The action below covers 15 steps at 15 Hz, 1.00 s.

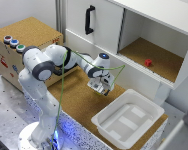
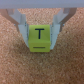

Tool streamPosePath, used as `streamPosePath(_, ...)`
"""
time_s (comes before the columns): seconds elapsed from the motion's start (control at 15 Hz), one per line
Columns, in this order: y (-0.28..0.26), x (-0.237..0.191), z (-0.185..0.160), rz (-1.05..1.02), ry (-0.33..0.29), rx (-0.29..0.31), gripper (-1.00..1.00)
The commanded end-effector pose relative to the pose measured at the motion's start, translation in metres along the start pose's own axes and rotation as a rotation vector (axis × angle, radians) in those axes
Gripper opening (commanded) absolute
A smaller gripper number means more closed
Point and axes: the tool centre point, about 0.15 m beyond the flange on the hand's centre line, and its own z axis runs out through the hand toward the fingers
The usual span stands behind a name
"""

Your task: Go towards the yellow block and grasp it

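Note:
In the wrist view the yellow block (image 2: 39,39), a small cube with a black "T" on its top face, is held above the cork mat. My gripper (image 2: 40,36) is around it, one finger (image 2: 23,27) against each side, and the jaws look closed onto it. In the exterior view the gripper (image 1: 101,90) is above the cork mat (image 1: 79,100), just behind the white tub. The hand hides the block there.
A white tub (image 1: 128,117) stands on the mat at the exterior view's right of the gripper. Behind is a white cabinet with an open shelf holding a small red block (image 1: 148,62). A cork-topped box with buttons (image 1: 14,42) sits at the exterior view's left.

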Motion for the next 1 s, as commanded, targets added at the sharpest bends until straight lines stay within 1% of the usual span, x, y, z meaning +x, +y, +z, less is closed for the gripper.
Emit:
streamPosePath(0.0,-0.007,0.003,-0.017,0.02,0.012,-0.003,1.0)
streamPosePath(0.13,-0.01,-0.004,-0.032,0.018,0.004,0.01,1.0)
streamPosePath(0.53,-0.027,-0.005,-0.054,0.018,-0.003,0.001,1.0)
streamPosePath(0.67,-0.033,-0.003,-0.053,-0.005,0.013,0.015,1.0)
streamPosePath(0.73,-0.036,-0.001,-0.053,-0.017,0.01,0.01,1.0)
streamPosePath(0.8,-0.04,0.002,-0.057,-0.026,0.004,0.026,1.0)
streamPosePath(0.93,-0.04,0.002,-0.057,-0.026,0.004,0.026,1.0)
